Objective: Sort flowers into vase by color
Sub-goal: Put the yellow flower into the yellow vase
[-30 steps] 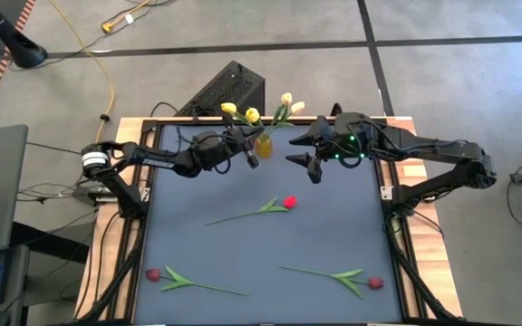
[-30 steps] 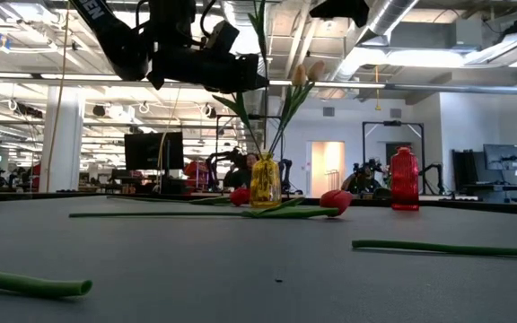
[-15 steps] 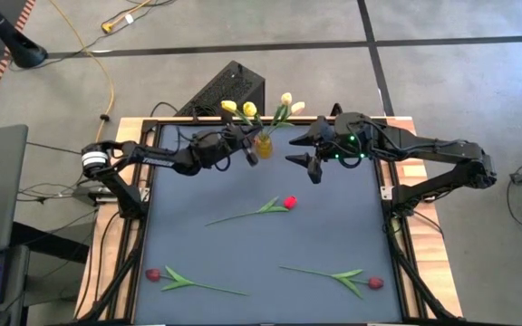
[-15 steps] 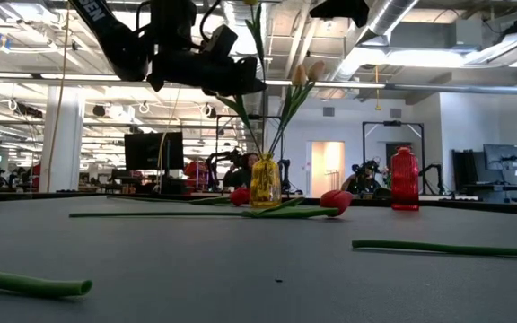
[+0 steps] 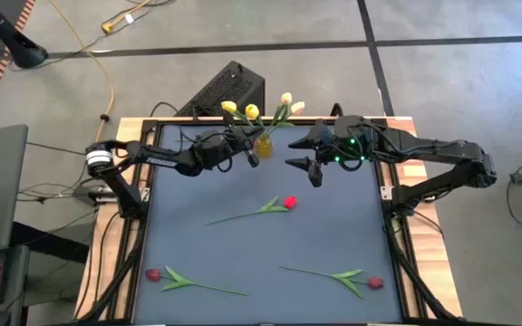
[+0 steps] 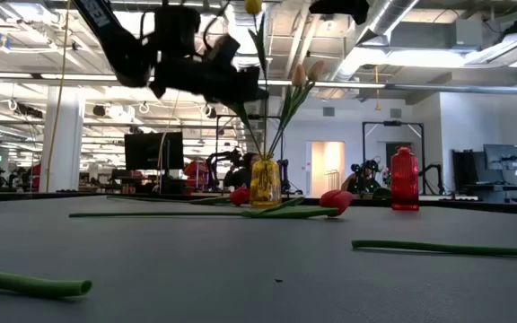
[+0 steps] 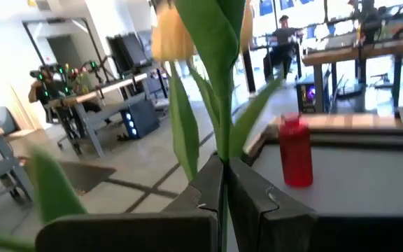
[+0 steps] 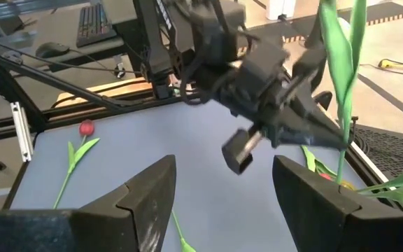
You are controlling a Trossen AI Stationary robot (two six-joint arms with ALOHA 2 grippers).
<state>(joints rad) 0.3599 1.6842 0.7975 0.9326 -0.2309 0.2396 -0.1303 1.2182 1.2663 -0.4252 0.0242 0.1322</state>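
High view, left to right: a red tulip (image 5: 153, 273) lies at the bench's (image 5: 333, 226) 7 o'clock corner, stem pointing toward centre. Left gripper (image 5: 250, 151) sits at about 11 o'clock, just beside the yellow vase (image 5: 264, 145), its fingers clamped on a green tulip stem (image 7: 221, 203); the left wrist view shows the stem pinched between the closed fingers. The vase stands at the 12 o'clock edge and holds yellow tulips (image 5: 241, 110) and cream ones (image 5: 292, 102). Whether the held stem's end is inside the vase, cannot tell. Another red tulip (image 5: 289, 202) lies near bench centre, stem running toward 8 o'clock. Right gripper (image 5: 308, 169) hovers at about 1 o'clock, just right of the vase, fingers wide apart and holding nothing. A third red tulip (image 5: 374, 282) lies at 5 o'clock, stem pointing toward centre. Low view: a red bottle (image 6: 404, 179) stands at the bench's far edge, right of the vase.
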